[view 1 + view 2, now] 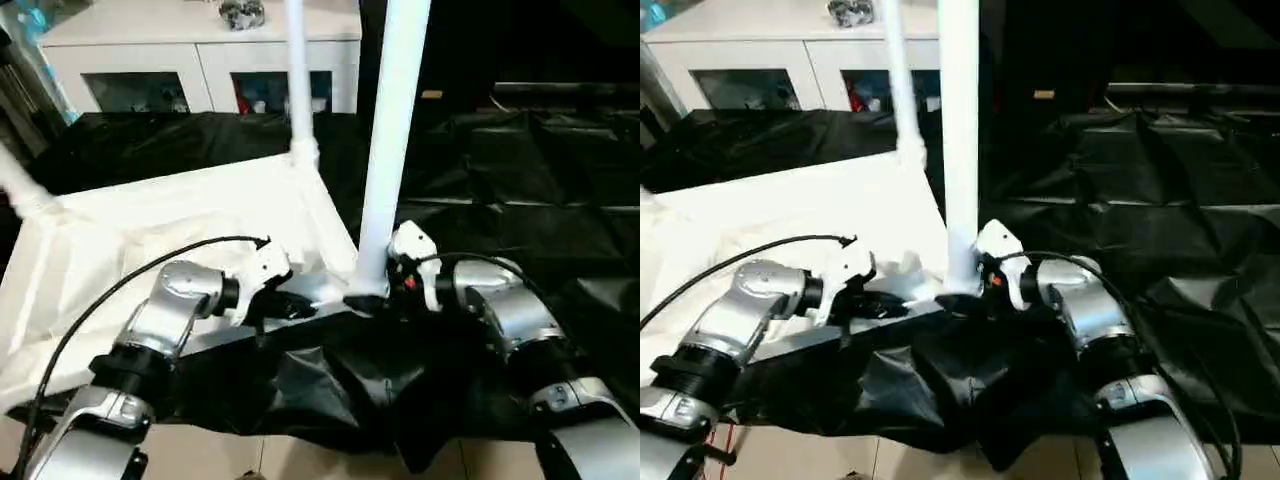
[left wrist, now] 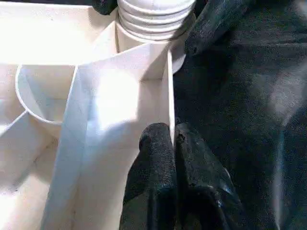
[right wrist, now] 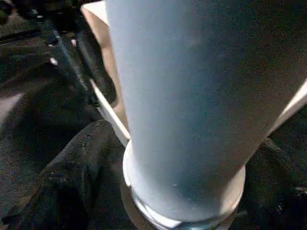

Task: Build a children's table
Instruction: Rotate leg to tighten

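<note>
The table top (image 1: 180, 225) is lying upside down at centre left on the black cloth (image 1: 520, 180); our left gripper (image 2: 172, 139) is pinching its rim, and our right gripper (image 3: 177, 191) is clasping the near leg (image 1: 390, 130) at centre frame

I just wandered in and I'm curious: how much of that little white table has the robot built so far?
The table top lies upside down. Done: a far leg stands in its corner. In hand: the right gripper grips the base of the near leg at its socket, while the left gripper pinches the top's edge. A leg pokes from the left corner; the fourth corner isn't visible.
</note>
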{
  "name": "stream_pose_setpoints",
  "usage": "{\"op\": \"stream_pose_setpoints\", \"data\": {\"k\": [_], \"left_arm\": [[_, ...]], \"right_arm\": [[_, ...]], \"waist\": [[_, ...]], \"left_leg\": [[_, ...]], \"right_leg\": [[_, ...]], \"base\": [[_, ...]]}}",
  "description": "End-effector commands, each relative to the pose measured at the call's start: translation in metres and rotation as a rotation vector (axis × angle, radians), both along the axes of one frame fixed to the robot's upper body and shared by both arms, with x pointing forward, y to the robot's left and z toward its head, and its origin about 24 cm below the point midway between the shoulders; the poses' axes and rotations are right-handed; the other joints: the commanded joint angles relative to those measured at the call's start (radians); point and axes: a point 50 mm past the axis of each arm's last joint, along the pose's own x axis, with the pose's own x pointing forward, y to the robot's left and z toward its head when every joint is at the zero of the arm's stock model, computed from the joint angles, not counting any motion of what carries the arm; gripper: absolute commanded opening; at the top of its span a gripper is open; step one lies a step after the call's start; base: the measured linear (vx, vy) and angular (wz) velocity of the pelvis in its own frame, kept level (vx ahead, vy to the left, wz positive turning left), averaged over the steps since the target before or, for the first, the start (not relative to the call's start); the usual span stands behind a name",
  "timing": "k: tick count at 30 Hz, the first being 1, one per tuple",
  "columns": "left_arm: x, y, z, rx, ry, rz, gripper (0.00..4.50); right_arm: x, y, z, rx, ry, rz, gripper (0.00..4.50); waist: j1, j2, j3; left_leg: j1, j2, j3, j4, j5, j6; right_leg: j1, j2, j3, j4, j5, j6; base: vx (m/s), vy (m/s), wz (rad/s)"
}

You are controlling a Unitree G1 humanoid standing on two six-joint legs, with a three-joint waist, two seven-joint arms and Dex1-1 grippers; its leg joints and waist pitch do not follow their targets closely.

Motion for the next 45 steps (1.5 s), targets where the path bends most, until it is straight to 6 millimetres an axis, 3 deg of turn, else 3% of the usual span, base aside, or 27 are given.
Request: {"op": "stream_pose_setpoints", "data": {"k": [1,5,6,7,14,17,19,20,21,22,24,28,30,31,36,38,42,45], "left_arm": [[-0.005,-0.023,0.006,-0.045,-0.016,-0.128,0.0],[-0.007,-0.021,0.005,-0.046,-0.004,-0.142,0.0],[-0.007,-0.022,0.004,-0.048,-0.003,-0.142,0.0],[-0.007,-0.022,0.004,-0.048,-0.003,-0.142,0.0],[0.0,-0.03,0.004,-0.07,-0.023,-0.044,0.0],[0.007,-0.037,0.005,-0.087,-0.04,0.039,0.0],[0.016,-0.049,0.004,-0.095,-0.065,0.152,0.0],[0.018,-0.055,0.003,-0.1,-0.07,0.182,0.0],[0.018,-0.055,0.003,-0.1,-0.07,0.182,0.0],[0.018,-0.061,0.002,-0.1,-0.072,0.194,0.0],[0.019,-0.067,0.002,-0.099,-0.078,0.212,0.0],[0.02,-0.077,0.003,-0.11,-0.084,0.238,0.0],[0.019,-0.079,0.004,-0.122,-0.083,0.216,0.0],[0.019,-0.079,0.004,-0.122,-0.083,0.215,0.0],[0.011,-0.072,0.005,-0.13,-0.084,0.099,0.0],[0.008,-0.065,0.005,-0.128,-0.071,0.055,0.0],[0.003,-0.054,0.004,-0.116,-0.05,-0.003,0.0],[-0.002,-0.042,0.004,-0.097,-0.02,-0.082,0.0]], "right_arm": [[-0.009,0.021,-0.006,0.002,0.041,0.113,3.59],[-0.013,0.022,-0.006,0.022,0.054,0.144,3.23],[-0.014,0.023,-0.007,0.024,0.06,0.149,3.16],[-0.014,0.023,-0.007,0.024,0.06,0.149,3.08],[-0.015,0.03,-0.017,0.027,0.065,0.053,2.74],[-0.009,0.036,-0.024,0.034,0.049,-0.096,2.72],[-0.002,0.047,-0.033,0.039,0.042,-0.291,2.72],[0.001,0.052,-0.035,0.049,0.056,-0.359,2.72],[0.001,0.052,-0.035,0.049,0.056,-0.359,2.72],[0.003,0.057,-0.037,0.06,0.076,-0.413,2.72],[0.006,0.061,-0.039,0.047,0.09,-0.489,2.72],[0.008,0.072,-0.038,0.041,0.08,-0.518,2.72],[0.01,0.073,-0.033,0.09,0.098,-0.514,3.28],[0.01,0.073,-0.033,0.091,0.099,-0.514,3.28],[0.013,0.063,-0.022,0.132,0.082,-0.417,3.77],[0.01,0.054,-0.018,0.125,0.073,-0.318,3.77],[0.005,0.04,-0.014,0.095,0.064,-0.194,3.77],[0.0,0.024,-0.011,0.052,0.056,-0.08,3.77]], "waist": [[-0.001,-0.013,-0.06],[0.002,-0.011,-0.061],[0.003,-0.004,-0.061],[0.002,-0.008,-0.061],[0.002,-0.005,-0.061],[-0.006,-0.002,-0.052],[-0.016,-0.001,-0.044],[-0.022,0.001,-0.038],[-0.028,-0.001,-0.038],[-0.031,-0.001,-0.042],[-0.035,0.002,-0.046],[-0.037,-0.001,-0.051],[-0.033,0.002,-0.053],[-0.033,0.001,-0.052],[-0.031,0.001,-0.053],[-0.029,0.008,-0.055],[-0.021,0.005,-0.063],[-0.014,0.002,-0.061]], "left_leg": [[0.007,0.022,0.001,-0.06,-0.124,0.092],[0.007,0.022,0.0,-0.059,-0.116,0.091],[0.007,0.022,0.0,-0.059,-0.117,0.089],[0.007,0.022,0.0,-0.059,-0.12,0.087],[0.008,0.022,0.0,-0.06,-0.13,0.078],[0.012,0.022,-0.002,-0.071,-0.196,0.038],[0.019,0.019,-0.006,-0.079,-0.295,0.0],[0.022,0.018,-0.004,-0.082,-0.316,-0.01],[0.027,0.015,-0.01,-0.084,-0.349,-0.024],[0.028,0.016,-0.011,-0.083,-0.344,-0.022],[0.02,0.017,-0.012,-0.084,-0.31,-0.014],[0.017,0.014,-0.006,-0.078,-0.257,0.011],[0.014,0.014,-0.005,-0.076,-0.228,0.027],[0.014,0.014,-0.004,-0.076,-0.225,0.033],[0.014,0.017,-0.007,-0.079,-0.243,0.035],[0.012,0.019,-0.006,-0.076,-0.215,0.044],[0.006,0.019,-0.001,-0.063,-0.124,0.091],[0.004,0.02,-0.001,-0.063,-0.134,0.101]], "right_leg": [[0.054,-0.046,0.038,-0.061,-0.014,-0.276],[0.053,-0.046,0.037,-0.059,-0.001,-0.278],[0.053,-0.046,0.037,-0.058,0.0,-0.279],[0.053,-0.045,0.036,-0.059,0.003,-0.278],[0.054,-0.044,0.036,-0.06,0.002,-0.276],[0.052,-0.047,0.037,-0.074,-0.122,-0.254],[0.049,-0.049,0.038,-0.091,-0.289,-0.215],[0.042,-0.048,0.039,-0.095,-0.324,-0.207],[0.043,-0.05,0.038,-0.102,-0.388,-0.185],[0.044,-0.051,0.041,-0.103,-0.383,-0.176],[0.046,-0.048,0.042,-0.098,-0.307,-0.187],[0.05,-0.046,0.041,-0.091,-0.202,-0.213],[0.053,-0.047,0.041,-0.088,-0.165,-0.221],[0.053,-0.047,0.04,-0.089,-0.159,-0.224],[0.054,-0.047,0.038,-0.088,-0.166,-0.227],[0.055,-0.047,0.038,-0.081,-0.109,-0.241],[0.059,-0.045,0.034,-0.066,0.041,-0.277],[0.058,-0.044,0.032,-0.066,0.024,-0.28]], "base": [[0.0,0.0,0.0],[0.0,0.0,0.0],[0.0,0.0,0.0],[0.0,0.0,0.0],[0.0,0.0,0.0],[0.0,0.0,0.0],[0.0,0.0,0.0],[0.0,0.0,0.0],[0.0,0.0,0.0],[0.0,0.0,0.0],[0.0,0.0,0.0],[0.0,0.0,0.0],[0.0,0.0,0.0],[0.0,0.0,0.0],[0.0,0.0,0.0],[0.0,0.0,0.0],[0.0,0.0,0.0],[0.0,0.0,0.0]]}}
